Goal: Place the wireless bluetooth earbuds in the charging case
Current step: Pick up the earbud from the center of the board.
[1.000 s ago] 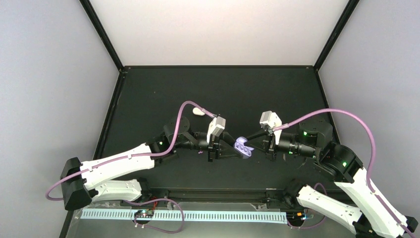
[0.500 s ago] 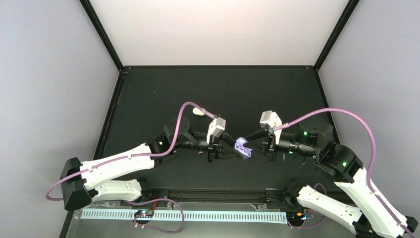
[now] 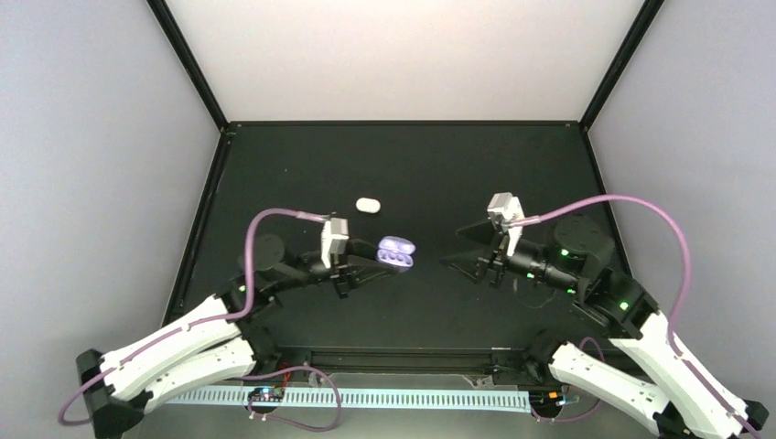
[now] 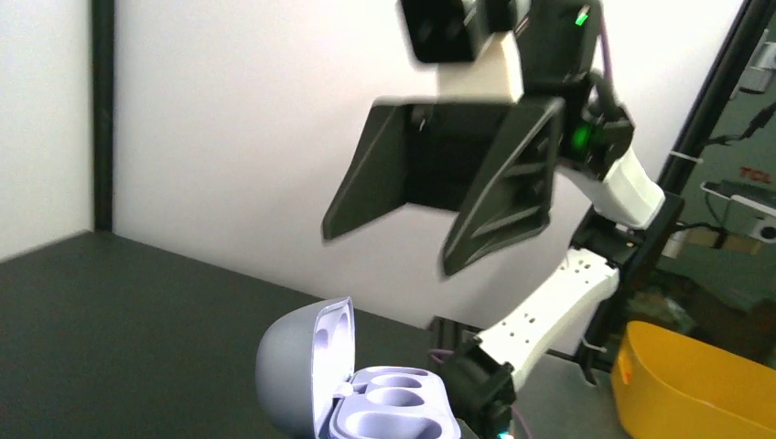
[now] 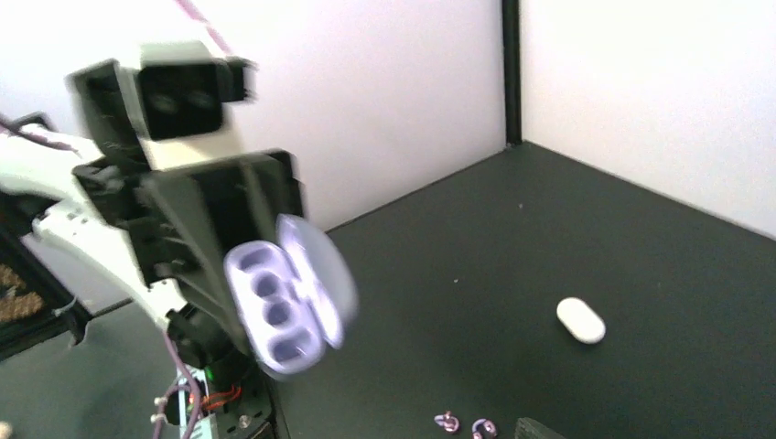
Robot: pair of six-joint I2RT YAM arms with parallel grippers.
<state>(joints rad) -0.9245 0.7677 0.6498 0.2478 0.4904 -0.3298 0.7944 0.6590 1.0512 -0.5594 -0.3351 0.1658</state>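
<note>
My left gripper (image 3: 377, 262) is shut on the charging case (image 3: 396, 253), holding it above the black table left of centre. The case is open, its lid (image 4: 297, 366) raised beside the lavender wells (image 4: 393, 407). In the right wrist view the case (image 5: 284, 306) shows blurred in front of the left fingers (image 5: 197, 224). My right gripper (image 3: 462, 249) stands open and empty, apart from the case to its left; it shows in the left wrist view (image 4: 386, 251). Two tiny curled earbuds (image 5: 446, 422) (image 5: 482, 427) lie on the table at the bottom edge of the right wrist view.
A small white oval object (image 3: 367, 205) (image 5: 580, 320) lies on the table behind the case. Black frame posts (image 3: 188, 64) stand at the back corners. A yellow tub (image 4: 695, 384) sits beyond the table's near edge.
Both grippers met at the case in the middle. The right gripper has let go, opened and drawn back right. The left arm has carried the open case to the left.
</note>
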